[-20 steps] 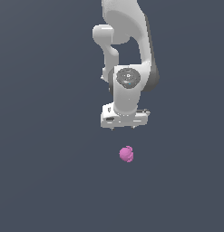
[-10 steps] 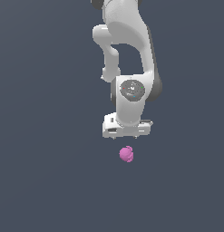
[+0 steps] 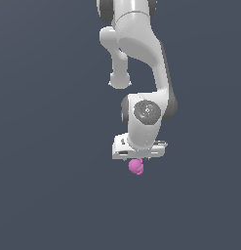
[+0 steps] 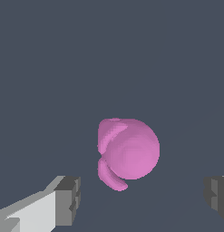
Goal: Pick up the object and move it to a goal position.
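Exterior view, going left to right: left side of the frame is showing only flat dark grey-blue ground [image 3: 49, 146]. No containers are showing in either view.

Centre, slightly right: white Panda arm [image 3: 141, 58] is coming down from the top edge, wrist pointing straight down. The claw [image 3: 138, 157] is sitting just below mid-frame, its white body partly covering the top of the object. Fingers aren't resolvable from this angle.

The object [image 3: 136, 167] is a small pink-magenta lumpy blob, sitting directly under the claw body, a bit below centre of the frame. The claw body overlaps its top edge here, so contact can't be judged from this view.

Right side of the frame: plain ground again.

Wrist view, left to right: one claw finger [image 4: 63, 201], white with a grey pad, is showing at the lower left of the frame. The object [image 4: 129, 152] is in the middle, just below centre, round with a couple of rounded lobes on its left side. The second finger [image 4: 216, 195] is showing at the lower right edge.

Claw state: jaws are spread wide, clear gap on both sides of the object, neither pad is touching it. It is gripping nothing. The object is lying between the two fingers, closer to the left-hand one in the frame.
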{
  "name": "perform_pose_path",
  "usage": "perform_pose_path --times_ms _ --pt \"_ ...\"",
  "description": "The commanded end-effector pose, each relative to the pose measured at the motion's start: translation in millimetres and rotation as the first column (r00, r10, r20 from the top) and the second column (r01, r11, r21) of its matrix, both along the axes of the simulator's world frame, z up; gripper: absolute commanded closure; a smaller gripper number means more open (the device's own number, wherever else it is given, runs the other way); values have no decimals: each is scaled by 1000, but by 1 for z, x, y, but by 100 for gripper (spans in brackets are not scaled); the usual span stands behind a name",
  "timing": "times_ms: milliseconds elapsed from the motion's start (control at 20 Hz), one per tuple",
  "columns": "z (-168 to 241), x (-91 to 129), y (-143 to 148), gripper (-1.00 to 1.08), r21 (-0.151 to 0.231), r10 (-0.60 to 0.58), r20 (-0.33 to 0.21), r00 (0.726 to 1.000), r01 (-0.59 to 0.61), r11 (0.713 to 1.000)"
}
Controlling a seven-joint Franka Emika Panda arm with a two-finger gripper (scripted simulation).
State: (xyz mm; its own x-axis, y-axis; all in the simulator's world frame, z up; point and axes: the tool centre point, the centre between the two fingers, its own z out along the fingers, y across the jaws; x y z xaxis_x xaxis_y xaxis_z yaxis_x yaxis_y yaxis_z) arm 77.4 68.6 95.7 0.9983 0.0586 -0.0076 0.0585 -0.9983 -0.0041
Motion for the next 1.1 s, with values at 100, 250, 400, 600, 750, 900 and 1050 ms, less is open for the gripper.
perform_pose_path --times_ms 100,250,400,600,750,900,1050 --pt "-5 9 2 -92 -3 0 6 1000 0 1000" --pt "-6 11 2 -92 -4 0 8 1000 0 1000" --pt "-6 10 2 -92 -3 0 7 1000 0 1000" --pt "-17 10 2 -92 -3 0 7 1000 0 1000" --pt "-32 10 2 -92 -4 0 7 1000 0 1000" --pt "-49 9 2 -92 -4 0 7 1000 0 1000" --pt "-56 10 2 -92 -4 0 8 1000 0 1000"
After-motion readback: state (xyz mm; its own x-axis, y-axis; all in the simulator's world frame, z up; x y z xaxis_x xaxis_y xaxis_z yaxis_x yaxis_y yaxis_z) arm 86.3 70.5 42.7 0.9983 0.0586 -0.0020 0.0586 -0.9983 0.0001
